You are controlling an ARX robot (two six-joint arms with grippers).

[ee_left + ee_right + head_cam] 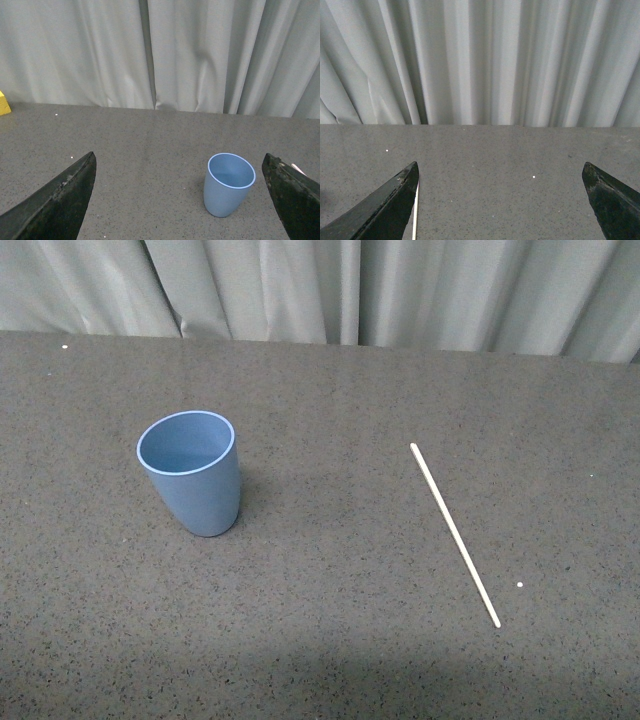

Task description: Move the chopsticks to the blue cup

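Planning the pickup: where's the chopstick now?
In the front view, the chopstick lies flat on the right of the table, apart from the blue cup on the left.

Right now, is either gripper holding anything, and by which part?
Nothing. The left gripper and right gripper are open and empty; the chopstick lies on the table.

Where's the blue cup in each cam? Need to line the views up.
Front: blue cup stands upright on the table, left of centre.
Left wrist: blue cup stands ahead of the left gripper, seen between its open fingers, nearer one of them.
Right wrist: not in view.
Shared landmark: the pleated grey curtain behind the table's far edge, in all three views.
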